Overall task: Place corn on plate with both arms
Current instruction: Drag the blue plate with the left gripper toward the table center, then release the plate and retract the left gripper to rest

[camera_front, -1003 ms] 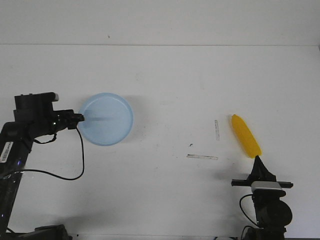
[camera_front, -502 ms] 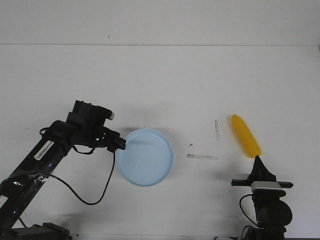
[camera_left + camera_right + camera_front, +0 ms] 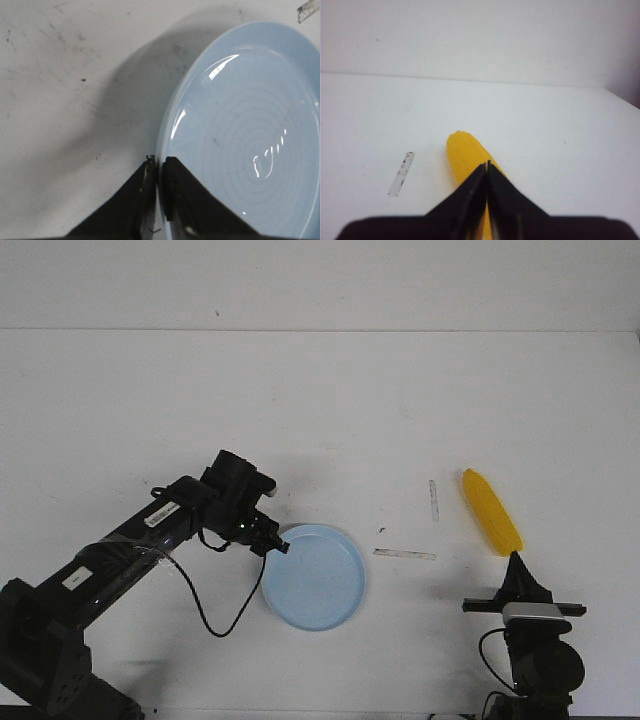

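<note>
Table (image 3: 330, 400): white surface with small dark marks; it carries all the things.

Plate (image 3: 315, 576): pale blue, round, with a low rim. In the front view it lies at about 6 o'clock from the middle of the table, flat on the surface. Nothing is inside it.

Left arm (image 3: 150, 540): black, it reaches in from 8 o'clock toward the plate, and a loose black cable (image 3: 225, 615) hangs below it.

Left gripper (image 3: 280, 546): it is at the 10 o'clock edge of the plate. In the left wrist view the left gripper (image 3: 159, 172) has its two fingers almost together, one inside the rim and one outside, pinching the plate (image 3: 250, 130) at its edge.

Corn (image 3: 491, 511): yellow-orange, it lies on the table at 3 o'clock, well apart from the plate. Its long axis goes from 11 o'clock to 5 o'clock.

Right gripper (image 3: 516, 562): it points to the near tip of the corn, just beside it; I cannot tell if it touches. In the right wrist view the right gripper (image 3: 486, 167) has its fingers pressed together with nothing between them, and the corn (image 3: 465, 157) is right behind the tips.

Tape strips: a short one (image 3: 434, 500) is just left of the corn, and a longer one (image 3: 404, 554) lies between the plate and the corn.
</note>
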You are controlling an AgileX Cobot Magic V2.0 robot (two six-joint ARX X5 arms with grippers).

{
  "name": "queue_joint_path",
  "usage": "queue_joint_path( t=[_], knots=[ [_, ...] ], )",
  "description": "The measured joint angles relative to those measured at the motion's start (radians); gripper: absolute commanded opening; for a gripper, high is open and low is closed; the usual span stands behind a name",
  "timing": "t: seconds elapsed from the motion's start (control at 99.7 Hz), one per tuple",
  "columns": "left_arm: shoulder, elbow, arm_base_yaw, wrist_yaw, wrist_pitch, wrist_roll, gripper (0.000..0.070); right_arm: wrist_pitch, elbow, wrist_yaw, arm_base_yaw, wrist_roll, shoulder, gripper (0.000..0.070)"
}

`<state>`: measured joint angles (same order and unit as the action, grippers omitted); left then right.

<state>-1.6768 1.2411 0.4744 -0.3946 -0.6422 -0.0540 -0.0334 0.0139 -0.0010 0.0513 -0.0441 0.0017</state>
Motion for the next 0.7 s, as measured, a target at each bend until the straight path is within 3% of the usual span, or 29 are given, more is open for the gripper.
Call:
queue_joint_path(
  t=[0.401, 0.481, 0.632, 0.702],
  knots=[
    [-0.046, 0.0, 0.008, 0.0, 0.063, 0.0, 0.0023, 0.0, 0.0, 0.0, 0.0, 0.0, 0.0, 0.001],
    [-0.046, 0.0, 0.008, 0.0, 0.061, 0.0, 0.0147, 0.0, 0.0, 0.0, 0.0, 0.0, 0.0, 0.001],
    [-0.046, 0.0, 0.008, -0.001, 0.051, 0.0, 0.0449, 0.0, 0.0, 0.0, 0.0, 0.0, 0.0, 0.001],
    [-0.046, 0.0, 0.008, -0.001, 0.049, 0.0, 0.0531, 0.0, 0.0, 0.0, 0.0, 0.0, 0.0, 0.001]
  ],
)
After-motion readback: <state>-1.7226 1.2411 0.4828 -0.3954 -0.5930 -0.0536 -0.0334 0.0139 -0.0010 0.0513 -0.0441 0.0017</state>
